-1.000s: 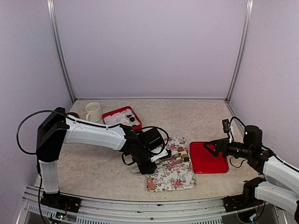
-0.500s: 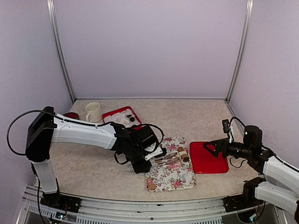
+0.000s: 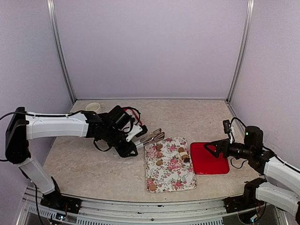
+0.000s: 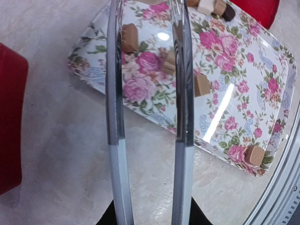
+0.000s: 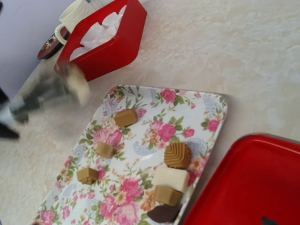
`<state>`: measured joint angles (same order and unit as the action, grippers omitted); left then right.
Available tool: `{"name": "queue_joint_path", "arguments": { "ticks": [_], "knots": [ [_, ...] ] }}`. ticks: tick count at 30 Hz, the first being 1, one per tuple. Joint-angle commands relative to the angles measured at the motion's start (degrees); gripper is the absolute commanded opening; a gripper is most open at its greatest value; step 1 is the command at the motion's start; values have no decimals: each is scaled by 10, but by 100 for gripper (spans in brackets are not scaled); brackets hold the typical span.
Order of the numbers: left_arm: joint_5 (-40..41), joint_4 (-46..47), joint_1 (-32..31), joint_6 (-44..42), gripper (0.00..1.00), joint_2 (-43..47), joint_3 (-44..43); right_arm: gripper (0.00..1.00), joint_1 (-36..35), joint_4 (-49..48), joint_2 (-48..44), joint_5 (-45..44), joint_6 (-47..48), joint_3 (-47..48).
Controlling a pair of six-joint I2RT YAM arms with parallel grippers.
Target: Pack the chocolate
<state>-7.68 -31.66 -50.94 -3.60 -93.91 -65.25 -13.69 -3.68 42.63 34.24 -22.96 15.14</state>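
The left arm is reaching in from the left edge of the top view toward the middle, and its forearm is lying low and almost level over the table [image 3: 93,164]. The left end effector [image 3: 136,140] is pinching a pair of metal tongs [image 3: 152,137]. The tongs are pointing right, at the upper left corner of the flowered tray [image 3: 173,176]. In the left wrist view the two blades are standing apart. In the right wrist view a blurred tan shape is sitting at their tip; I cannot tell what it is.

The chocolate [image 3: 159,154] is lying on the tray: a short column on the left, a small group at the upper right edge, and one piece at the lower left corner.

The right end effector [image 3: 211,149] is hovering over the left edge of the red lid [image 3: 213,164]; its fingers are standing wide open.

Half a second ago the left end effector was at the tray's left side. Now it is sitting further up and left, in front of the red box [image 5: 117,47]. The right arm is staying in place.
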Motion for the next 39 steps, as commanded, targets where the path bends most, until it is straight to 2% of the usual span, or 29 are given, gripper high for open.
{"name": "queue_joint_path", "arguments": {
  "ticks": [1,9,15,39],
  "knots": [
    [-55,41,77,26,24,59,18,100,10,-3,0,-1,6,-6],
    [-82,30,242,59,24,86,31,100,11,-6,0,0,6,-8],
    [-75,21,316,89,25,69,23,100,11,-6,-2,0,7,-9],
    [-47,19,330,97,26,-47,-38,100,12,-13,4,0,7,-13]
  ]
}}
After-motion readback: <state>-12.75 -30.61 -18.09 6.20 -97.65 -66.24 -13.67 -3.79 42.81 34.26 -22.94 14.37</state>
